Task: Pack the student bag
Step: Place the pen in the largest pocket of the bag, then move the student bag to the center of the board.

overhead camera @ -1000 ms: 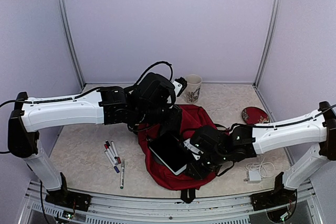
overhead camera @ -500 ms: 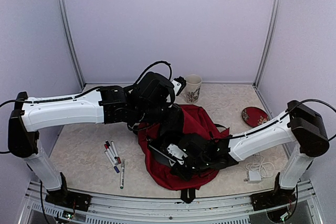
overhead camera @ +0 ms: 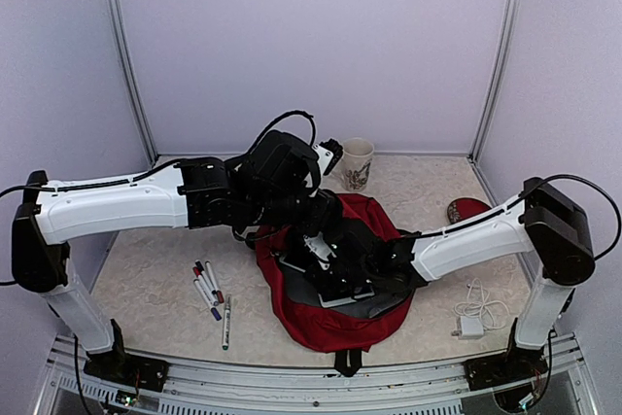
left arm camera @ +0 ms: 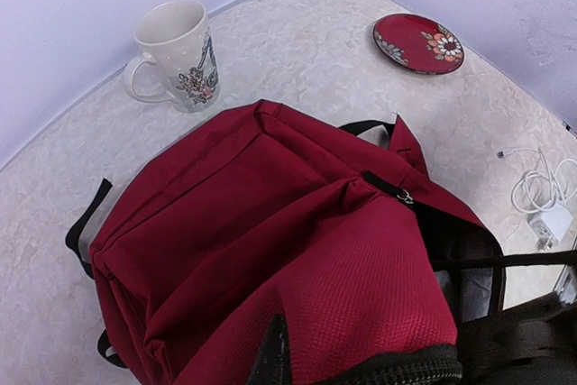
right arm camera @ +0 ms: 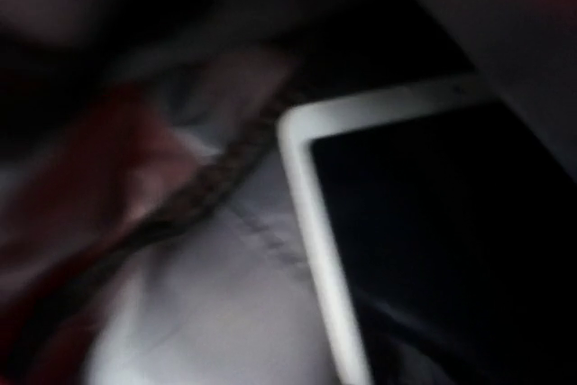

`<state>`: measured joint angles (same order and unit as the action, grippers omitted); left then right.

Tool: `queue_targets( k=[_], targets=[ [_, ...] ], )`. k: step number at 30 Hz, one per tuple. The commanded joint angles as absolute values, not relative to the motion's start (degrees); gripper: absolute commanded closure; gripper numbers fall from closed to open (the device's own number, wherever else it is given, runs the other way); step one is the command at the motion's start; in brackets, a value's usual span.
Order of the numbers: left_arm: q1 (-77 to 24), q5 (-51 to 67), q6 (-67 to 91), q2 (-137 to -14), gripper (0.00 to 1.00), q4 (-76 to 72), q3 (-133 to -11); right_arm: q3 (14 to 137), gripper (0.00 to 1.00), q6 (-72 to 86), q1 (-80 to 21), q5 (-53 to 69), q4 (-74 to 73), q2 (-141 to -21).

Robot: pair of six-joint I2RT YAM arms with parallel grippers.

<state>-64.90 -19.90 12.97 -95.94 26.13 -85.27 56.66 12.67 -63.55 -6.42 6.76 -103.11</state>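
Observation:
The student bag (overhead camera: 340, 326), dark red with black zippers, lies at the table's middle, its mouth held up. My left gripper (overhead camera: 309, 213) is shut on the bag's upper fabric (left arm camera: 270, 187). That fabric drapes over the jaws, and only one dark finger (left arm camera: 273, 353) shows. My right gripper (overhead camera: 324, 256) reaches into the bag's mouth from the right. A white-edged tablet (overhead camera: 340, 289) with a dark screen lies partly inside against the grey lining. In the blurred right wrist view the tablet (right arm camera: 451, 223) fills the lower right. The right fingers are hidden there.
A flowered mug (overhead camera: 357, 162) stands behind the bag. A red plate (overhead camera: 466, 209) lies at the right, a white charger with cable (overhead camera: 471, 323) at the near right. Several markers (overhead camera: 209, 293) lie left of the bag.
My right arm has carried the tablet leftward from above the bag's front into its open mouth. The left arm has kept the flap lifted.

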Motion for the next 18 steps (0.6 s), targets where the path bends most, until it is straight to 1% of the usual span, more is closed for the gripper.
queue_targets(
  k=[1, 4, 7, 11, 13, 14, 16, 18],
  targets=[
    [-64.4, -20.9, 13.8, -94.2, 1.0, 25.2, -82.9, 53.7, 0.78, 6.6, -66.1, 6.1, 6.6, -93.4],
    [-63.9, -20.8, 14.4, -94.2, 1.0, 25.3, -81.3, 50.6, 0.74, 8.1, -66.2, 19.5, 1.7, -86.3],
    [-63.8, -20.1, 14.7, -94.5, 1.0, 25.1, -79.7, 49.3, 0.71, 11.2, -66.1, 26.7, -4.5, -80.1],
    [-64.5, -16.3, 14.0, -95.0, 1.0, 24.7, -77.5, 45.6, 0.65, 15.1, -65.0, 31.3, -6.9, -70.5],
    [-66.3, -13.6, 12.0, -95.1, 1.0, 25.1, -76.2, 44.0, 0.62, 16.9, -63.6, 29.8, -7.1, -65.1],
    [-67.5, -11.1, 10.4, -95.1, 0.98, 25.3, -75.4, 43.2, 0.6, 18.0, -62.4, 28.1, -7.0, -61.1],
    [-71.1, -7.2, 6.7, -95.6, 0.85, 26.5, -74.5, 42.0, 0.54, 20.7, -59.1, 23.4, -7.6, -56.1],
    [-75.9, -5.7, 3.3, -96.3, 0.64, 28.0, -74.7, 41.3, 0.5, 23.7, -53.3, 21.8, -8.6, -52.6]
  ],
)
